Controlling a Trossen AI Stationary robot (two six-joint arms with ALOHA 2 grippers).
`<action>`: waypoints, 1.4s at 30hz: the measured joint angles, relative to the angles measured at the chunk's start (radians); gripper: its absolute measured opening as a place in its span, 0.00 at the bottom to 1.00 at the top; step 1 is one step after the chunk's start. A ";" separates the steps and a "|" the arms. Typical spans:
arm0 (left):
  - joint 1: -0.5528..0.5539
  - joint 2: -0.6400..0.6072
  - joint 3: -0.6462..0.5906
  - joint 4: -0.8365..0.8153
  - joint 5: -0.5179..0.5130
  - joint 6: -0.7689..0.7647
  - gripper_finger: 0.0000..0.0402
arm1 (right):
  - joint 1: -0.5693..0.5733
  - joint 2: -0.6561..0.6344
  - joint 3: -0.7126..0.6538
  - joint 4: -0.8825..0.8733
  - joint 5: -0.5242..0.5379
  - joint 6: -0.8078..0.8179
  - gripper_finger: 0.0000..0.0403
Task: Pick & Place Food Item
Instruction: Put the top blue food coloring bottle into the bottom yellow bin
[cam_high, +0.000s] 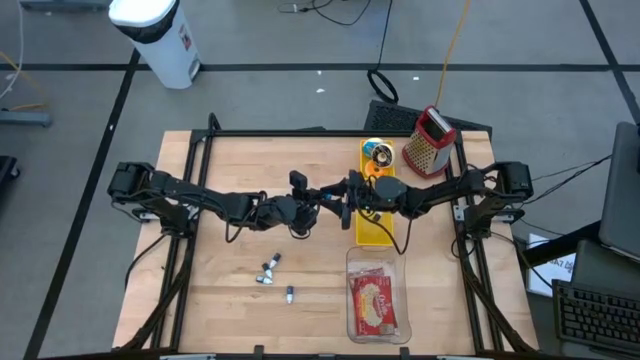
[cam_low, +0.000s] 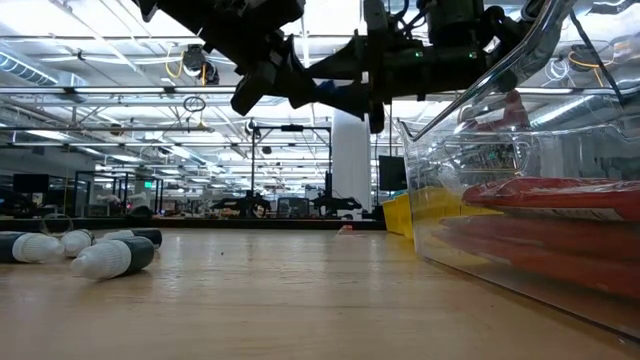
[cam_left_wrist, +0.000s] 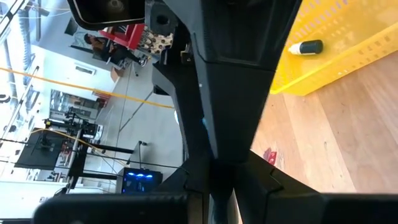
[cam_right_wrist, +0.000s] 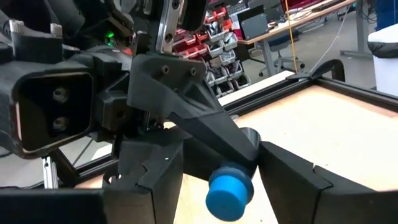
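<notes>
Both arms meet in mid-air over the table's middle. My left gripper (cam_high: 312, 201) is shut on a small dark cylinder with a blue cap (cam_right_wrist: 230, 194). The capped end points toward my right gripper (cam_right_wrist: 217, 168). That gripper is open, its two fingers standing either side of the capped end. A yellow basket (cam_high: 372, 222) lies just right of the meeting point, with a can (cam_high: 378, 152) at its far end. A clear box (cam_high: 356, 310) near the front edge holds a red food packet (cam_high: 374, 303). My left gripper pinches the cylinder's dark body (cam_right_wrist: 247, 142) between its two fingers (cam_right_wrist: 186, 109), behind the blue cap. It comes from the table's left, slanting a little downward. The cylinder is lifted clear of the table, and its capped end sticks out past the fingertips. My right gripper stands close around the capped end; whether its fingers touch it cannot be told.
A red grater (cam_high: 430, 140) stands at the far right by the basket. Four small white bottles with dark caps (cam_high: 268, 270) lie on the wood left of the clear box. Another small bottle (cam_left_wrist: 305, 46) lies in the basket. A white bin (cam_high: 160, 35) stands off the table.
</notes>
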 joint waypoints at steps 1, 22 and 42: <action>0.000 0.000 0.000 0.000 0.000 0.000 0.13 | -0.002 0.000 0.000 0.002 -0.002 0.000 0.48; 0.000 0.002 -0.001 -0.007 0.000 -0.008 0.13 | -0.009 -0.002 0.002 -0.068 -0.004 -0.028 0.24; -0.057 0.003 -0.002 0.065 -0.184 -0.113 0.45 | -0.033 -0.022 0.003 -0.088 -0.034 -0.078 0.16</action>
